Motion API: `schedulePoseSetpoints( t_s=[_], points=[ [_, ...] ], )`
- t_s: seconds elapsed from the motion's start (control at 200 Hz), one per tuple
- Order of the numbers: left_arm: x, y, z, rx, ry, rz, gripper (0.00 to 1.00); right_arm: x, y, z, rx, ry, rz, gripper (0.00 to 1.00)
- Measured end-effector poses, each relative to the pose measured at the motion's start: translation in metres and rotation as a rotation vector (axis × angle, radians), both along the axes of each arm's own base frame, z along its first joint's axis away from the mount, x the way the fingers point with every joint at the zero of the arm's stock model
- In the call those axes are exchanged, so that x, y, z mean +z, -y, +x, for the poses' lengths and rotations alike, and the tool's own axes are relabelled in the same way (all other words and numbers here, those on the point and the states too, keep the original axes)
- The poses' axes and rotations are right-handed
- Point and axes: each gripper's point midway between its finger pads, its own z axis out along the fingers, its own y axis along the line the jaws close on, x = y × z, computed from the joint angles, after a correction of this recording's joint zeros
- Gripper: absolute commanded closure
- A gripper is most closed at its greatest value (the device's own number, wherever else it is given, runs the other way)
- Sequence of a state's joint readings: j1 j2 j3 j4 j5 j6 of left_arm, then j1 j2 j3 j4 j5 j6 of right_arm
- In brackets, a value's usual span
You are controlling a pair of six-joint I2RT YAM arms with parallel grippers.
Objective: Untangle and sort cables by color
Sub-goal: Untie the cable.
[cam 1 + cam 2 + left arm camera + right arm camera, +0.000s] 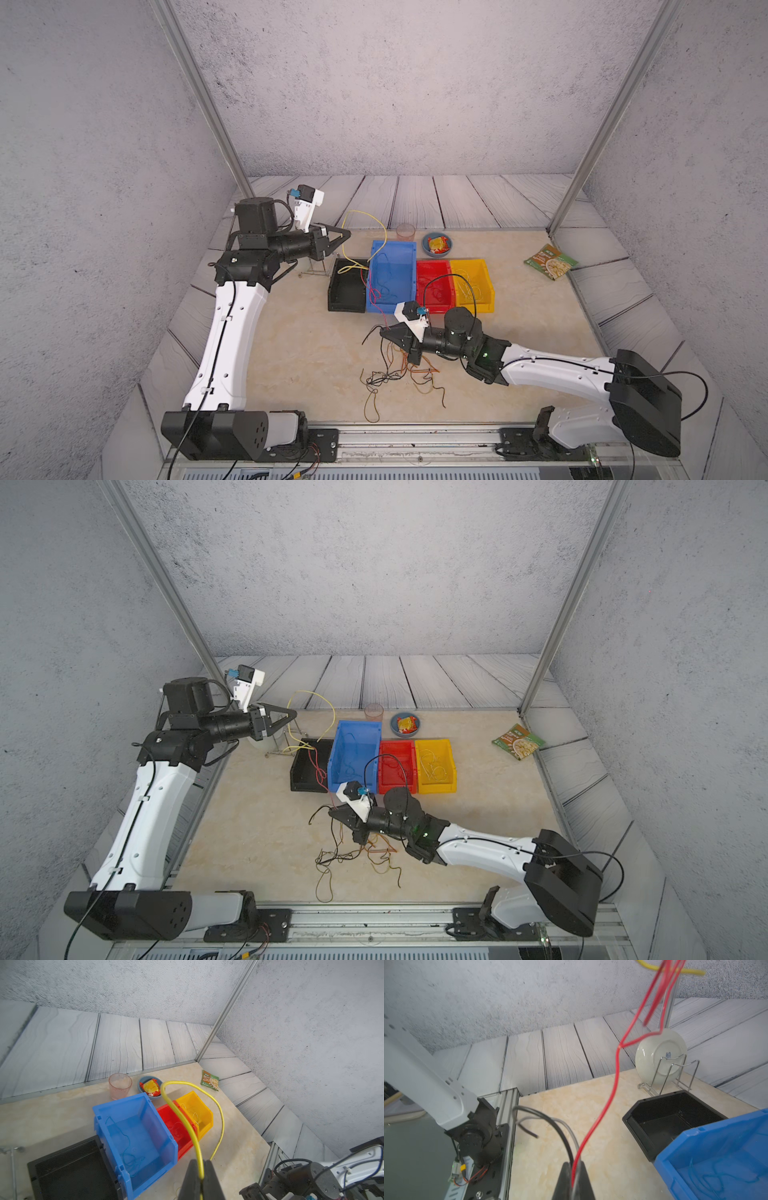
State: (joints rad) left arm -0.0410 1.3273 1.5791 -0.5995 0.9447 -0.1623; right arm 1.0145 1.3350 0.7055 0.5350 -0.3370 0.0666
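Only wrist views resolve it: left gripper (200, 1167) clamps yellow cable (182, 1118), right gripper (574, 1167) red cable (612, 1088).

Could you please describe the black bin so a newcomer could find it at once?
Four bins stand in a row on the table. The black bin is the end one on the left arm's side, beside the blue bin. It alone is dark, with lower walls than its neighbour.

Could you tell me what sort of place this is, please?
Likely a staged robot test booth: grey printed backdrop walls, silver aluminium frame posts, and a metal mounting rail at the front.
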Motion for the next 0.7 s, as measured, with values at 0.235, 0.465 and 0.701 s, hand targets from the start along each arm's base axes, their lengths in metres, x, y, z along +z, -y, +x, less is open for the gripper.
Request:
schedulePoseSetpoints(
  t_s=[0.235, 0.465, 0.701],
  points=[
    [-0.006, -0.015, 0.012, 0.083, 0.041, 0.083, 1.0, 0.006, 0.025, 0.006, -0.084, 0.125, -0.092, 1.0],
    [-0.016, -0.042, 0.022, 0.193, 0.131, 0.301, 1.0, 0.014, 0.069, 0.013, -0.202, 0.276, -0.231, 1.0],
    [-0.02, -0.079, 0.021, 0.336, 0.18, 0.509, 1.0, 0.016, 0.105, 0.019, -0.289, 0.37, -0.347, 1.0]
  ],
)
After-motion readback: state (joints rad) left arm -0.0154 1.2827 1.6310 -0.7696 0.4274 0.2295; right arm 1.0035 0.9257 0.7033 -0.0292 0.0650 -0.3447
